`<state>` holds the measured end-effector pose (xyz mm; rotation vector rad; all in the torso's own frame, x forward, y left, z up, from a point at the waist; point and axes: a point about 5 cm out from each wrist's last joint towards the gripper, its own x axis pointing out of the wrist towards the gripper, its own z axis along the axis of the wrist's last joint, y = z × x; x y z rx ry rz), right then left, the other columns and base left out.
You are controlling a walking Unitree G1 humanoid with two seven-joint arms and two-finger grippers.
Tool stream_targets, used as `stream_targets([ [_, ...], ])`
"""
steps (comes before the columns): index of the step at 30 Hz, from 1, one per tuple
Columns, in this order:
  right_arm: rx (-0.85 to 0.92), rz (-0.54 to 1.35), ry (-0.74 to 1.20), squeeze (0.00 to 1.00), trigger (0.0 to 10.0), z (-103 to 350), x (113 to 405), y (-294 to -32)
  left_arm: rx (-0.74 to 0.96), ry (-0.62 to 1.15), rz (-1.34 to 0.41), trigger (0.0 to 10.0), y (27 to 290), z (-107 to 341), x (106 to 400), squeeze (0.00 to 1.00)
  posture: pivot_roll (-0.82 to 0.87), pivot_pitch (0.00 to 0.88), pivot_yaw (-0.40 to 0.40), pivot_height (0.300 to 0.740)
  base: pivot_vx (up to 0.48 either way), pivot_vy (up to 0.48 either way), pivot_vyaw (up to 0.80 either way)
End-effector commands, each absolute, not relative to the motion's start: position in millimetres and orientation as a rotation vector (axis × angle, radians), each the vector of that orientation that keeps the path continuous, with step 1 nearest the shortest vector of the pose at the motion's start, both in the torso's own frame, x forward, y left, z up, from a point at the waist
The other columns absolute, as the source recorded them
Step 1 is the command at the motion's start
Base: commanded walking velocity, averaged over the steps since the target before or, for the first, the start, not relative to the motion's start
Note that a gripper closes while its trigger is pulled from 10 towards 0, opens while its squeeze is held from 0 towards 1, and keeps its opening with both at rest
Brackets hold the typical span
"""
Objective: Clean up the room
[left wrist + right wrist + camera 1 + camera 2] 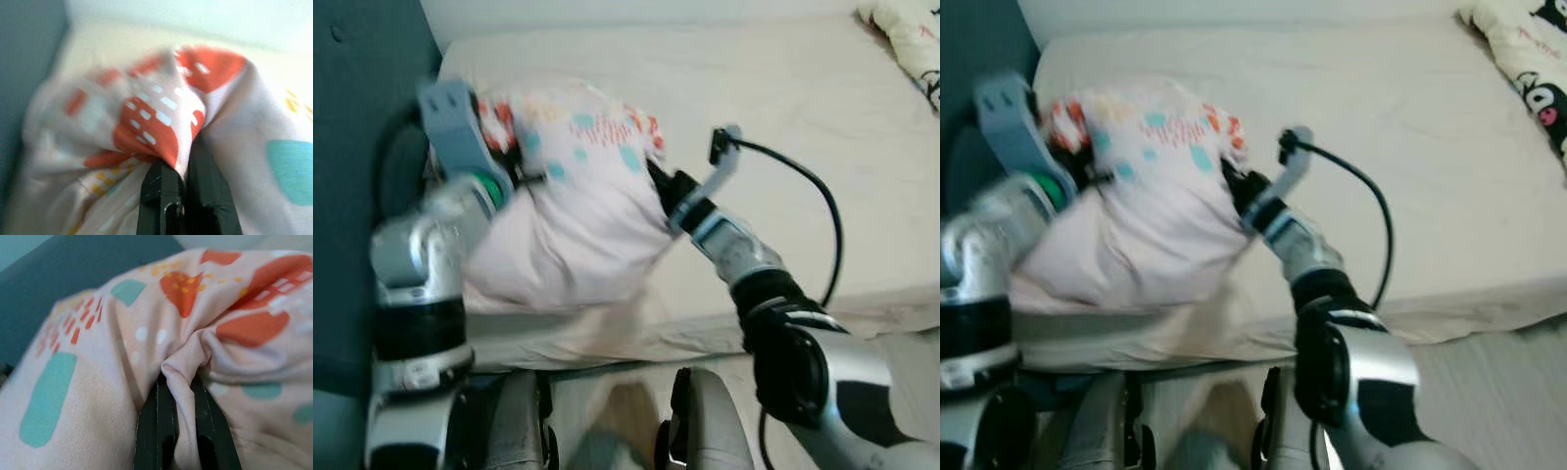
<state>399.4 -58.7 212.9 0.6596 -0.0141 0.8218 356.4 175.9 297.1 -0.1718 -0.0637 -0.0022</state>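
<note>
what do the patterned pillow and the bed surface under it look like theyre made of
Pillow: looks like soft woven fabric, likely cotton, matte pale pink with printed orange and teal shapes. It puckers into folds where the left gripper and right gripper pinch it.

Bed sheet: seems a plain cream cloth, matte, with slight wrinkles near the edge. The exact fibre cannot be told.

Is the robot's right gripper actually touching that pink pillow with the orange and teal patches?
Touching. In the right wrist view, the right gripper has a fold of the pink patterned pillow pinched between its black fingers.
</note>
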Motion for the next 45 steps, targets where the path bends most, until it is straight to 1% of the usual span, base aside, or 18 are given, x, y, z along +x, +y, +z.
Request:
stream_targets([
  [1, 0.625, 0.866, -0.038, 0.00, 0.0, 232, 399, -34, -0.023, -0.265, -0.002, 0.0, 169, 333, 351, 0.00, 0.20, 0.188, 0.007, 0.605, 0.000, 0.000, 0.00],
  [4, 0.621, 0.872, -0.060, 0.00, 0.0, 241, 400, -30, 0.036, -0.321, 0.025, 0.0, 171, 343, 348, 0.00, 0.20, 0.188, 0.007, 0.605, 0.000, 0.000, 0.00],
  [7, 0.501, 0.907, -0.195, 0.00, 0.0, 286, 401, -21, 0.245, -0.567, 0.169, 0.0, 176, 380, 330, 0.00, 0.21, 0.207, -0.005, 0.605, 0.000, 0.000, 0.00],
  [10, 0.431, 0.915, -0.291, 0.00, 0.0, 313, 401, -20, 0.303, -0.675, 0.260, 0.0, 181, 394, 321, 0.00, 0.21, 0.212, -0.007, 0.605, 0.000, 0.000, 0.00],
  [20, 0.274, 0.937, -0.437, 0.00, 0.0, 350, 395, -16, 0.415, -0.828, 0.410, 0.0, 190, 401, 313, 0.00, 0.19, 0.212, -0.003, 0.605, 0.000, 0.000, 0.00],
  [23, 0.322, 0.932, -0.228, 0.00, 0.0, 296, 398, -8, 0.631, -0.665, 0.418, 0.0, 193, 361, 341, 0.00, 0.20, 0.216, -0.002, 0.605, 0.000, 0.000, 0.00],
  [24, 0.322, 0.932, -0.228, 0.00, 0.0, 296, 398, -8, 0.631, -0.665, 0.418, 0.0, 193, 361, 341, 0.00, 0.20, 0.216, -0.002, 0.605, 0.000, 0.000, 0.00],
  [26, 0.374, 0.931, -0.008, 0.00, 0.0, 235, 391, 0, 0.838, -0.538, 0.376, 0.0, 194, 321, 360, 0.00, 0.20, 0.222, -0.002, 0.605, 0.000, 0.000, 0.00],
  [27, 0.374, 0.931, -0.008, 0.00, 0.0, 235, 391, 0, 0.838, -0.538, 0.376, 0.0, 194, 321, 360, 0.00, 0.20, 0.222, -0.002, 0.605, 0.000, 0.000, 0.00],
  [31, 0.457, 0.840, 0.261, 0.00, 0.0, 167, 376, 1, 0.975, -0.375, 0.295, 0.0, 200, 276, 371, 0.00, 0.21, 0.226, 0.003, 0.605, 0.000, 0.000, 0.00],
  [34, 0.481, 0.796, 0.325, 0.00, 0.0, 152, 372, -1, 0.993, -0.327, 0.267, 0.0, 202, 265, 373, 0.00, 0.21, 0.226, 0.003, 0.605, 0.000, 0.000, 0.00],
  [35, 0.519, 0.717, 0.433, 0.00, 0.0, 124, 363, -6, 1.009, -0.212, 0.201, 0.0, 205, 244, 374, 0.00, 0.21, 0.232, 0.007, 0.605, 0.000, 0.000, 0.00],
  [36, 0.519, 0.717, 0.433, 0.00, 0.0, 124, 363, -6, 1.009, -0.212, 0.201, 0.0, 205, 244, 374, 0.00, 0.21, 0.232, 0.007, 0.605, 0.000, 0.000, 0.00],
  [37, 0.551, 0.659, 0.500, 0.00, 7.8, 105, 356, -12, 0.998, -0.099, 0.145, 0.0, 206, 225, 373, 0.00, 0.21, 0.229, 0.011, 0.605, 0.000, 0.000, 0.00],
  [38, 0.551, 0.659, 0.500, 0.00, 7.8, 105, 356, -12, 0.998, -0.099, 0.145, 0.0, 206, 225, 373, 0.00, 0.21, 0.229, 0.011, 0.605, 0.000, 0.000, 0.00],
  [39, 0.571, 0.623, 0.535, 0.00, 10.0, 94, 352, -16, 0.981, -0.014, 0.104, 0.0, 207, 210, 373, 0.00, 0.21, 0.228, 0.012, 0.605, 0.000, 0.000, 0.00],
  [40, 0.583, 0.597, 0.542, 0.00, 10.0, 90, 352, -22, 0.958, 0.055, 0.081, 10.0, 208, 198, 372, 0.00, 0.20, 0.221, 0.015, 0.605, 0.000, 0.000, 0.00],
  [45, 0.581, 0.581, 0.517, 0.00, 10.0, 93, 356, -34, 0.928, 0.151, 0.061, 10.0, 214, 176, 367, 0.00, 0.18, 0.210, 0.020, 0.605, 0.000, 0.000, 0.00],
])
